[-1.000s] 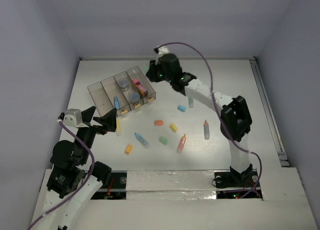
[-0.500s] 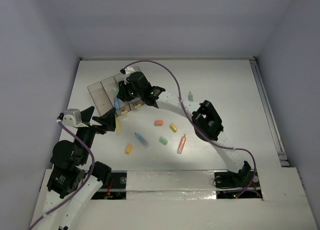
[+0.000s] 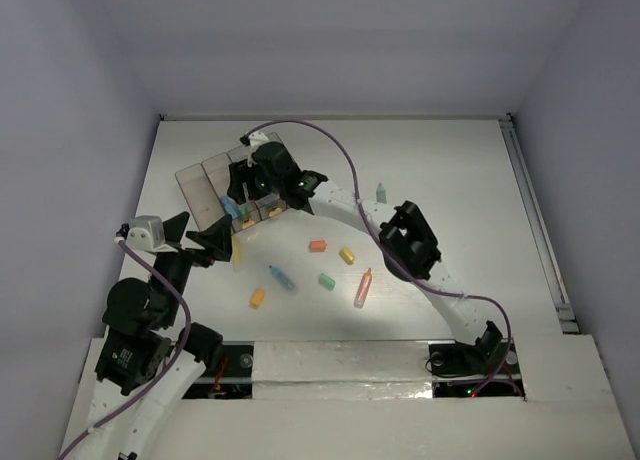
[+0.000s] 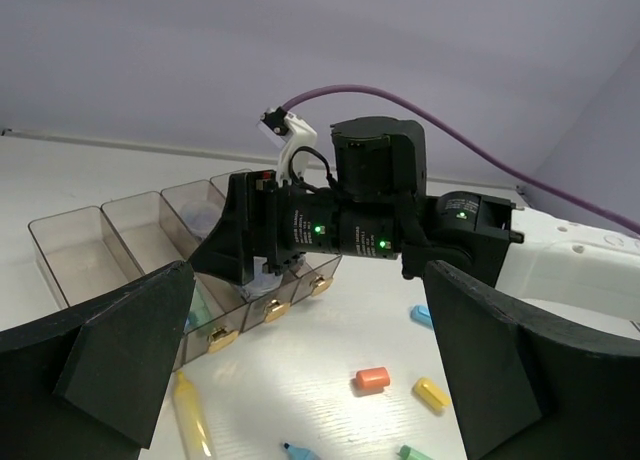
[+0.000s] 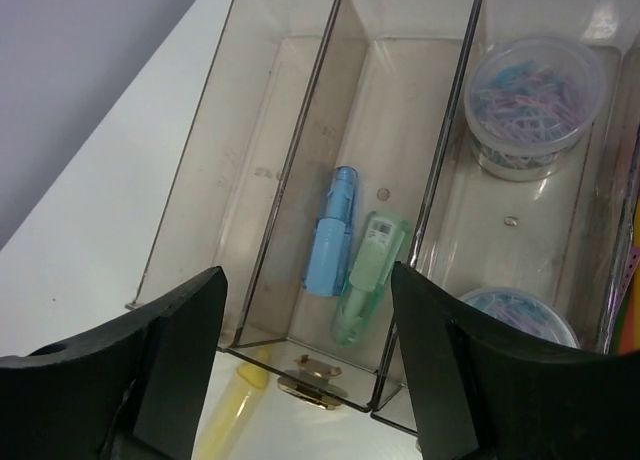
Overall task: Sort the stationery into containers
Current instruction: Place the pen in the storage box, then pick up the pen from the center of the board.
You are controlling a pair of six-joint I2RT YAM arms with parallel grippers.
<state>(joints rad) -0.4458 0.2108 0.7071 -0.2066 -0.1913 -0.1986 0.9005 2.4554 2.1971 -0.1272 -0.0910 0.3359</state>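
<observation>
Left hand: fully spread, empty, near tray front end. Tray's second compartment from left: blue marker, green marker, side by side. Right hand above them, fingers parted, holding nothing. Loose stationery on desk.

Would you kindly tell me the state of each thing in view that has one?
right gripper, open, empty, over the tray.
left gripper, open, empty.
tray, leftmost compartment empty.
blue marker, lying in the second compartment.
green marker, lying beside it.
far pot, upright, filled.
near pot, upright, filled.
yellow marker, lying outside the tray.
</observation>
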